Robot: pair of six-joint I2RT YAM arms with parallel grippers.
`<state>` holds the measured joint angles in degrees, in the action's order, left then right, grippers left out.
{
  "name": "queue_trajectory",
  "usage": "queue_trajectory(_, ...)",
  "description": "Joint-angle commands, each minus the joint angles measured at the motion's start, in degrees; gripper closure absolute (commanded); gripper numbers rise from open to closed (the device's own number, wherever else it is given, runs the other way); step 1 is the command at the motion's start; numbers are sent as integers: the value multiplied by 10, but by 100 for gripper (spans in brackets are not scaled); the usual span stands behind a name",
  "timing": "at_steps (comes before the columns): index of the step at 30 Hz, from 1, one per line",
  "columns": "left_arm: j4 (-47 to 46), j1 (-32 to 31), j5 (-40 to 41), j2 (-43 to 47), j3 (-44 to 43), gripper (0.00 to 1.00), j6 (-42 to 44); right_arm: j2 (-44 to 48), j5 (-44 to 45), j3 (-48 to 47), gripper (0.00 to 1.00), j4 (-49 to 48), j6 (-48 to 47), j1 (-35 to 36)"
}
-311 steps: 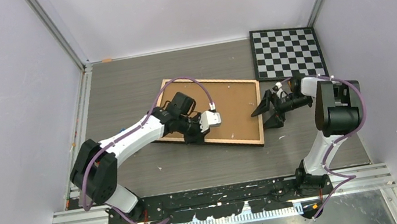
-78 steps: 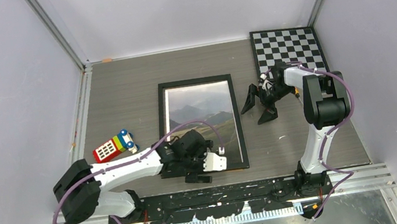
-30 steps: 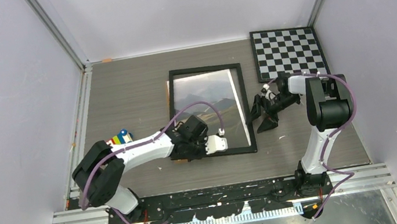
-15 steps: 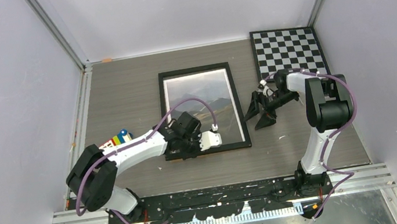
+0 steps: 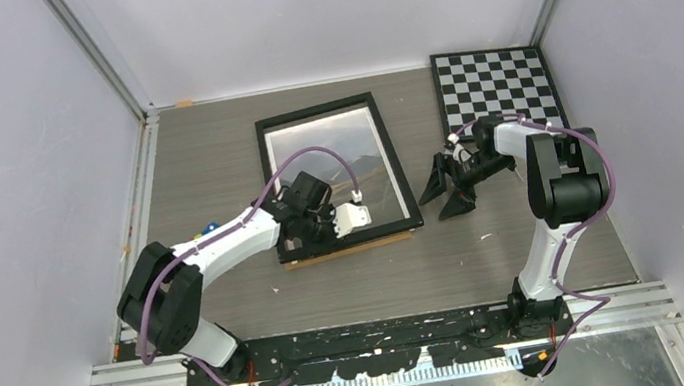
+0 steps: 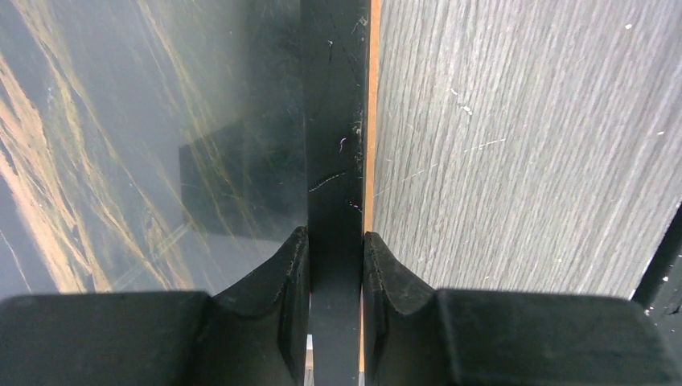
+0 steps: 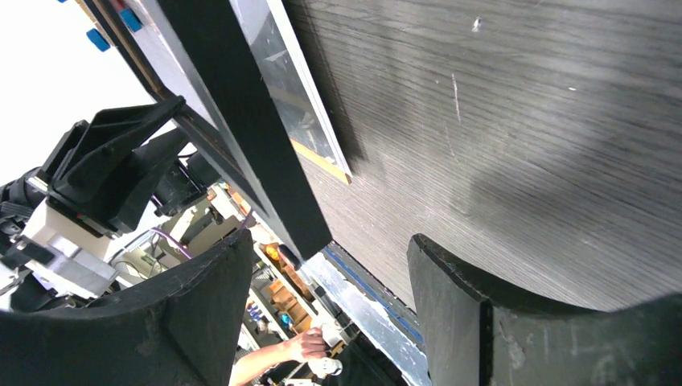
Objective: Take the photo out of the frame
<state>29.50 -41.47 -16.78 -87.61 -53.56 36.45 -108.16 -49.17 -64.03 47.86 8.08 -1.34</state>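
Photo (image 5: pixel 328 155) lies on the backing board under the lifted frame (image 5: pixel 393 171), face up behind the glossy front, at mid-counter (image 5: pixel 212 161). Left jaws are clamped across the frame's near rail, judged a hold for lifting or shifting it. A strip of brown board (image 5: pixel 351 249) shows just past that rail, so the backing appears to be parting. Right jaws stand apart near the right rail, touching nothing, probably placed to steady or pull.
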Motion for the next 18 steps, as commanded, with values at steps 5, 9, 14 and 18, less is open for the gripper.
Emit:
queue_trajectory(5,-27,5,-2,14,-28,100,36,19,-8,-4,26,1,0,1)
queue_trajectory(9,-74,12,32,-5,-15,100,51,19,-7,-2,26,0,2,0)
queue_trajectory(14,-122,13,60,-31,3,89,84,16,-5,-2,25,1,1,1)
queue_trajectory(18,-136,13,65,-38,12,62,86,18,-2,-1,26,1,0,1)
